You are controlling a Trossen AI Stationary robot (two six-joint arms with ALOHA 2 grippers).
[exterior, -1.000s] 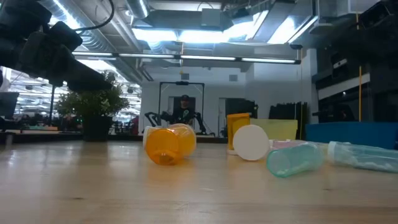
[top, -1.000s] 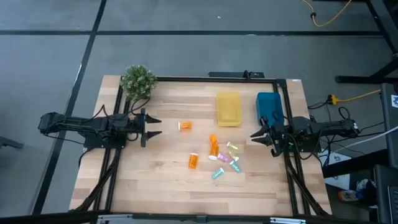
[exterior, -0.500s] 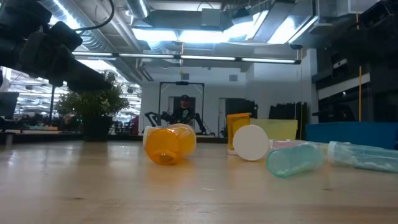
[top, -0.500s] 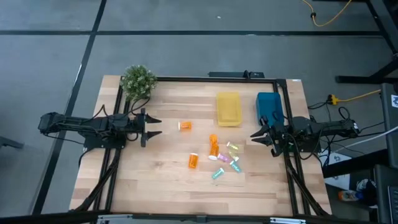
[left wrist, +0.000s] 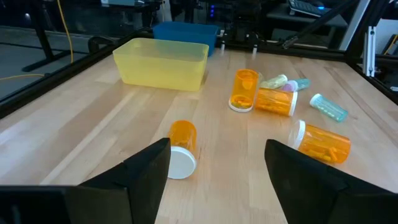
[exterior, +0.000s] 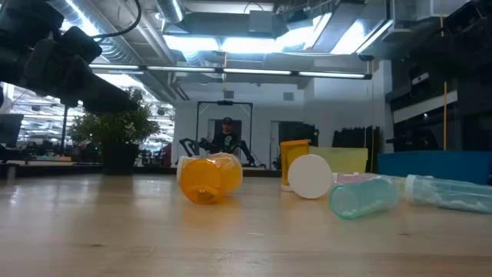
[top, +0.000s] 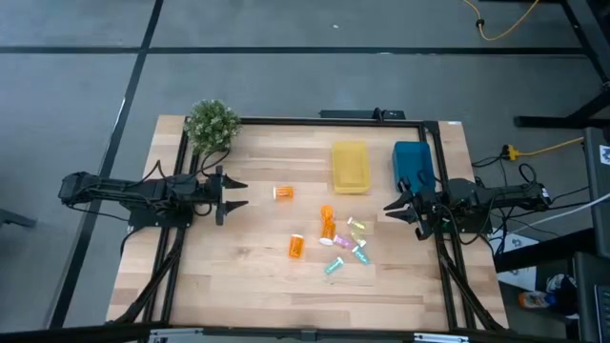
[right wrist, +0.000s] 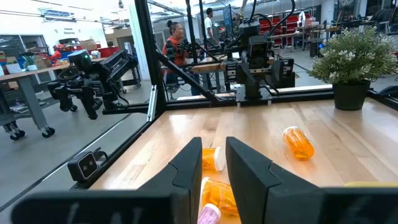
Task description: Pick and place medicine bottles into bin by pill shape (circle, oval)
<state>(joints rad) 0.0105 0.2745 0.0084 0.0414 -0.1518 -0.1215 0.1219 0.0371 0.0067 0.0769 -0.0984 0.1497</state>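
Several small pill bottles lie on their sides on the wooden table. One orange bottle (top: 283, 192) lies alone, also in the left wrist view (left wrist: 181, 149). Three more orange ones (top: 327, 222) (top: 296, 247) and several pale tinted ones (top: 357, 238) lie in a cluster mid-table. My left gripper (top: 240, 195) is open and empty, level above the table's left part, pointing at the lone bottle. My right gripper (top: 389, 209) hovers at the table's right side, right of the cluster, its fingers a narrow gap apart (right wrist: 214, 168), holding nothing.
A yellow bin (top: 350, 166) and a blue bin (top: 411, 164) stand side by side at the far right of the table. A small potted plant (top: 212, 124) stands at the far left corner. The near quarter of the table is bare wood. A person shows in the room beyond.
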